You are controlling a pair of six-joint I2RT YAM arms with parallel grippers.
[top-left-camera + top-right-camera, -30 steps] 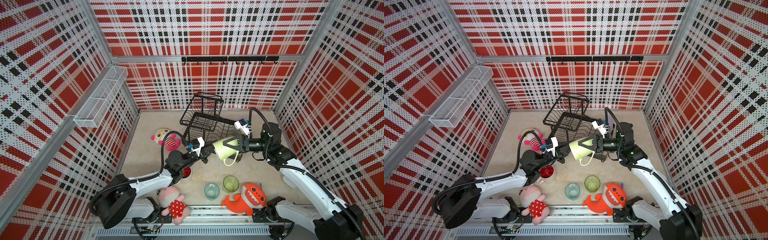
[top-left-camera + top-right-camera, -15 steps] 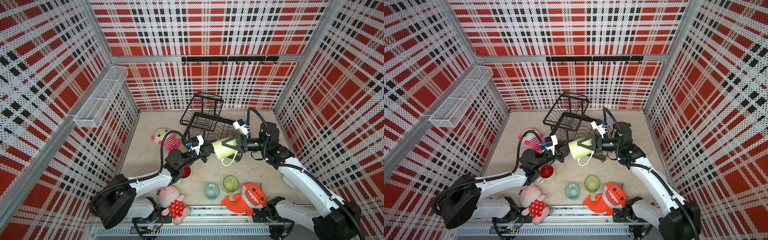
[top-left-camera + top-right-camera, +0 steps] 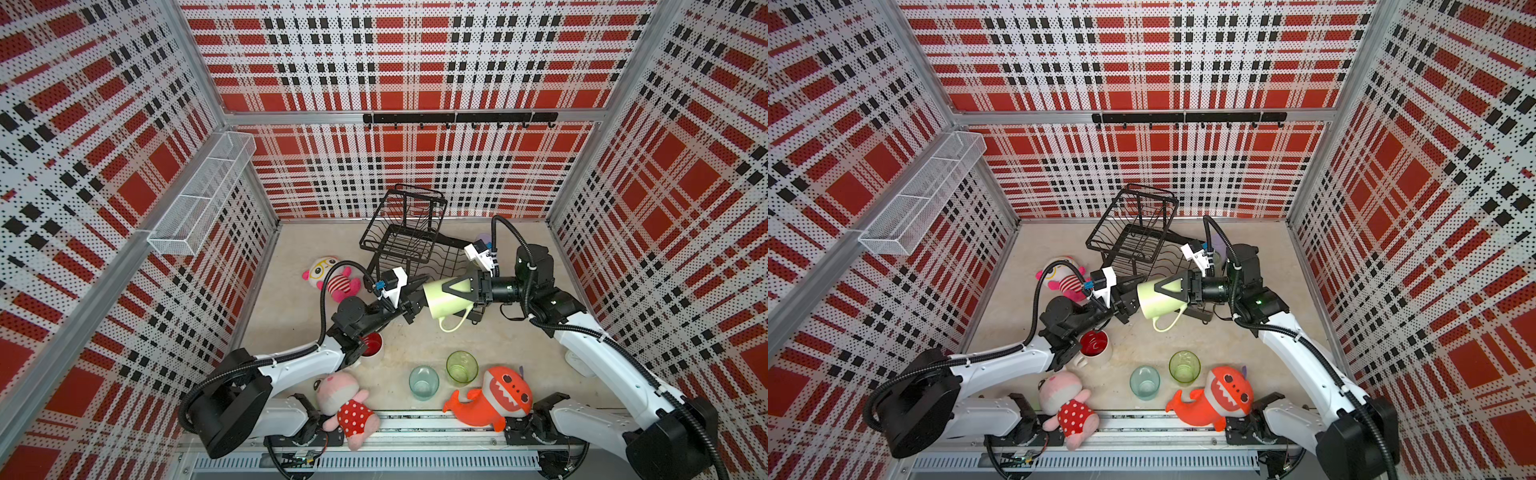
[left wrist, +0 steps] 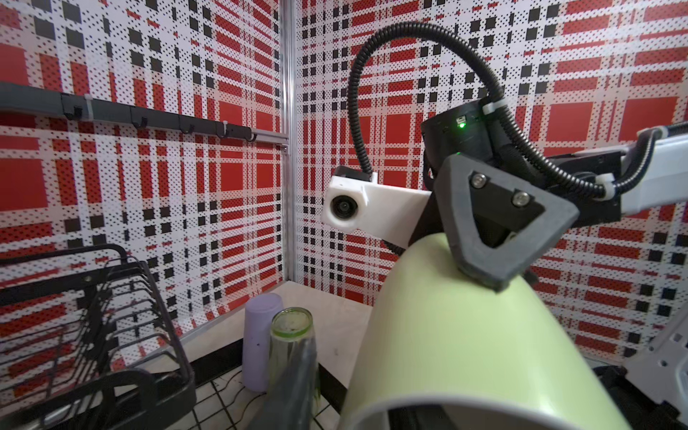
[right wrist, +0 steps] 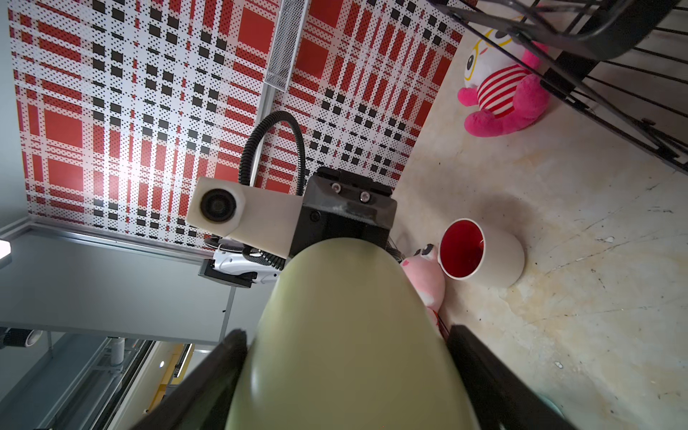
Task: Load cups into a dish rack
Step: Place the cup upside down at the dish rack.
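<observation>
Pale green mug point(image 3: 436, 305) lies sideways in the air near the dish rack point(image 3: 399, 245). The right gripper point(image 3: 1163, 299) clamps its body. Its mouth faces the left gripper point(image 3: 411, 305), whose jaw state is unclear.

Lab test booth, plaid pegboard walls point(image 3: 415, 54), aluminium framing point(image 3: 291, 118), two bench-mounted robot arms point(image 3: 303, 361)

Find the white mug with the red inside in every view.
In a top view: white mug on the floor, half under the left arm.
In a top view: white mug, same place, less hidden.
Left wrist: not in it.
Right wrist: white mug beside a pink toy.
Shared landmark: pale green mug.
</observation>
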